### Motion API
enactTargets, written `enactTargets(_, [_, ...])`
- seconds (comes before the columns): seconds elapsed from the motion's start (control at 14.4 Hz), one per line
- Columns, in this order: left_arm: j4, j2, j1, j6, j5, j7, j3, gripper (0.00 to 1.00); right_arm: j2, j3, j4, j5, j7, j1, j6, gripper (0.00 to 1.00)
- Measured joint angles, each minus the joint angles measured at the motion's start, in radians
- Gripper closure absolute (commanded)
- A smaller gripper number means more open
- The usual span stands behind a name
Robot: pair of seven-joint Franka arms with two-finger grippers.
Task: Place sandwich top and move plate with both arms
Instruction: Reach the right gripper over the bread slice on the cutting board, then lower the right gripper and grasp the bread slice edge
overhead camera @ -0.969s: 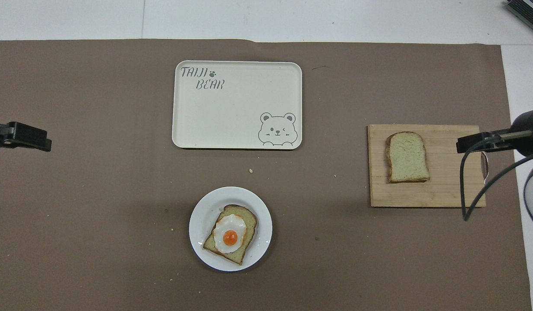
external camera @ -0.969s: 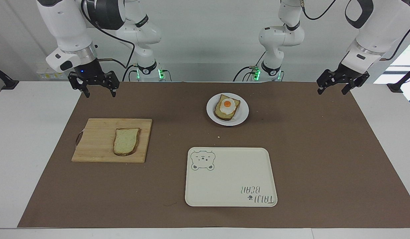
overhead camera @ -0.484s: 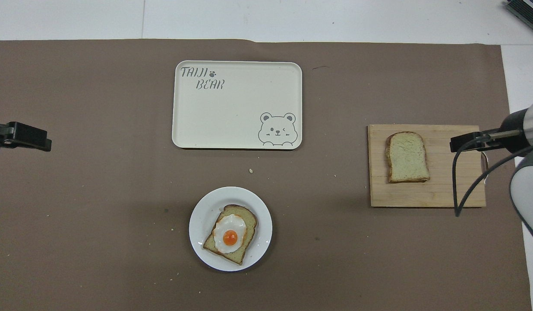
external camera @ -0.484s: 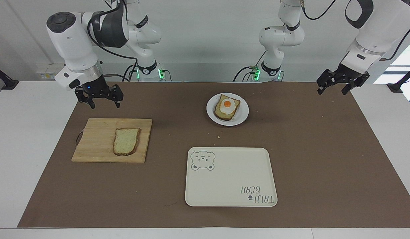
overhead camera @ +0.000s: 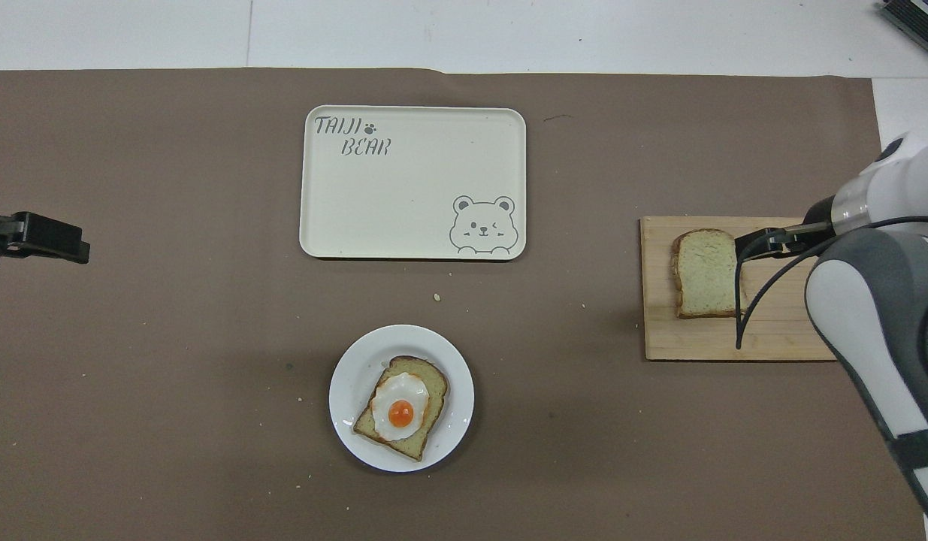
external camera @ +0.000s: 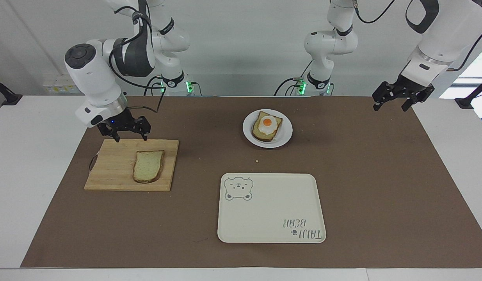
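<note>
The sandwich top [external camera: 148, 166] [overhead camera: 705, 272], a plain bread slice, lies flat on a wooden cutting board [external camera: 112, 168] [overhead camera: 772, 330] toward the right arm's end. My right gripper [external camera: 130, 137] hangs open well above the board's edge, apart from the slice; in the overhead view it shows beside the slice. The white plate [external camera: 285, 132] [overhead camera: 351, 376] holds an egg-topped toast [external camera: 267, 125] [overhead camera: 401, 406] near the robots. My left gripper [external camera: 390, 107] [overhead camera: 35, 237] waits open and holds nothing, over the mat's corner at the left arm's end.
A cream bear-print tray [external camera: 270, 210] [overhead camera: 403, 195] lies farther from the robots than the plate. A brown mat [external camera: 381, 175] covers the table, with small crumbs [external camera: 257, 160] between plate and tray. The right arm's cable [overhead camera: 742, 315] hangs over the board.
My right arm has come down and moved in from beside the mat's corner until its gripper hangs over the cutting board's edge. The left arm, bread, plate and tray have not moved.
</note>
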Motion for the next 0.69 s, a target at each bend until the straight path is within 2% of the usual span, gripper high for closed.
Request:
enactTargets(0.35, [0.000,0.000,0.000,0.000,0.000,0.000,0.000,0.00,0.025,0.000,-0.048,0.001,-0.001,-0.014,0.083,0.00])
enactTargets(0.69, [0.000,0.000,0.000,0.000,0.000,0.000,0.000,0.00,0.091,-0.001,-0.073,0.019,-0.091,-0.057,0.173,0.00])
